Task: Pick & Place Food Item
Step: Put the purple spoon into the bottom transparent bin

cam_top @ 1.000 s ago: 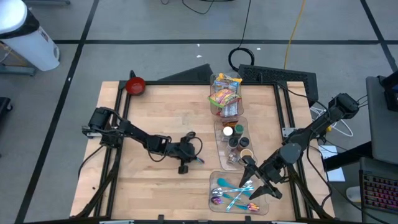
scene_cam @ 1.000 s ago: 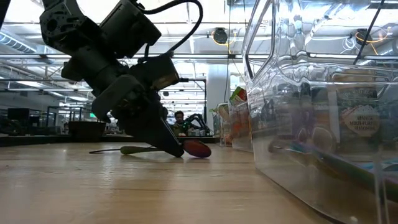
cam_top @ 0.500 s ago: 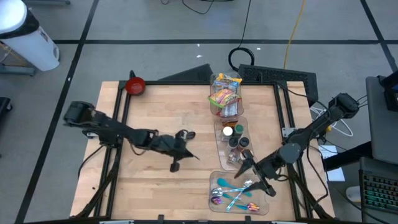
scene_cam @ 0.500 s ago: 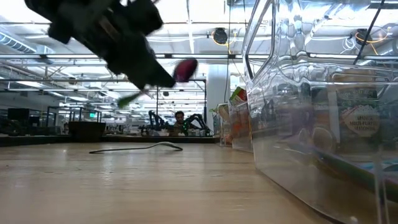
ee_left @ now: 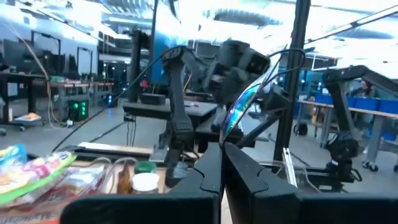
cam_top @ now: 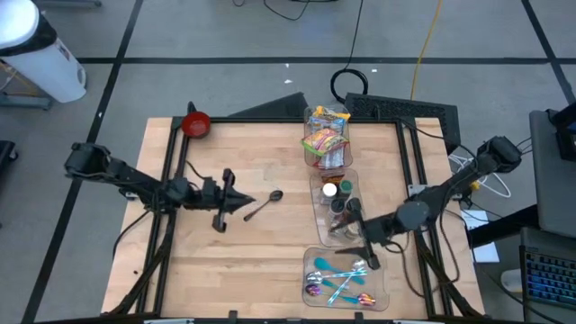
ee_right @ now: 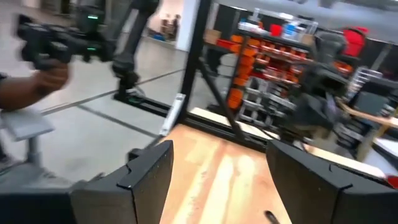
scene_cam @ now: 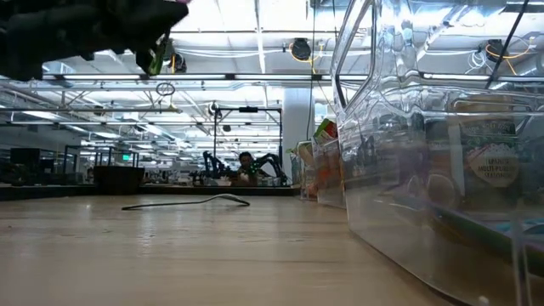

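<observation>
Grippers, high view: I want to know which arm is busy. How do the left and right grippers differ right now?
The left gripper has its fingers shut on a shiny metal spoon; the right gripper has its fingers open and holds nothing. The left one is raised over the bare middle of the wooden table; the right one is by the clear plastic bins. Both are dark and two-fingered.

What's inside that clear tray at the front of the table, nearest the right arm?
The clear tray holds several spoons in blue, purple and iridescent colours, lying loosely. Whether anything lies beneath them cannot be seen.
</observation>
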Motion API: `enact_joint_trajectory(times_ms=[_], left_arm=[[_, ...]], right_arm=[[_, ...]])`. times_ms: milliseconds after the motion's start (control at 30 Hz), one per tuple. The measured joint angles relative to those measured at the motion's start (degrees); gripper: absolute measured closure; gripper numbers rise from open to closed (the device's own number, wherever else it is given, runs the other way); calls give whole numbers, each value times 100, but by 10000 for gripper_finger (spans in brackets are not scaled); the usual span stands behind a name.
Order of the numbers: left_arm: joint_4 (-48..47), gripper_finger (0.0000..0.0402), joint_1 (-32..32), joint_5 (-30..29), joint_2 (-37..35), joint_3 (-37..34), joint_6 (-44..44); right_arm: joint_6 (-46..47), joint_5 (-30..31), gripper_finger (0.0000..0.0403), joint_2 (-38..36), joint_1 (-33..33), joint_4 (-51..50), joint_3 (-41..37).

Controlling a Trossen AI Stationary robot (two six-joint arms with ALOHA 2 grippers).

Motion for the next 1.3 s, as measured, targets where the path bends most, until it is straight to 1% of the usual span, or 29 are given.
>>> enact_joint_trajectory(times_ms=[100,167,233,333,467,567,700,800,867,933,1000,1133,1300], left_arm=[[-59,398,-212,-179,193,207,115],[-76,396,-348,-203,433,489,203],[-155,396,-476,-206,757,874,348],[-562,398,-622,-291,1338,1537,543],[-939,392,-710,-356,2174,2488,640],[-1191,397,-723,-416,2653,3071,858],[-1545,392,-736,-639,2950,3589,841],[-1953,396,-749,-758,2995,3739,882],[-2034,397,-747,-758,2993,3787,876],[-2027,393,-747,-807,2984,3787,876],[-2027,392,-751,-804,2986,3785,844],[-2002,397,-751,-793,2986,3785,825],[-1991,390,-746,-847,2986,3780,701]], right_arm=[[89,-4,154,224,-275,288,0],[110,-9,154,425,-436,514,0],[77,-11,154,660,-569,820,0],[-64,-7,154,994,-708,1421,0],[-187,-9,154,1418,-762,2282,0],[-407,-13,154,1675,-762,2688,0],[-831,-13,154,1962,-762,3037,0],[-984,-11,154,2093,-761,3254,0],[-1011,-15,160,2124,-759,3338,-1],[-1013,-15,175,2127,-758,3441,-1],[-988,-15,199,2113,-757,3463,-2],[-923,-13,268,2116,-786,3419,-2],[-938,-8,356,2115,-883,3210,0]])
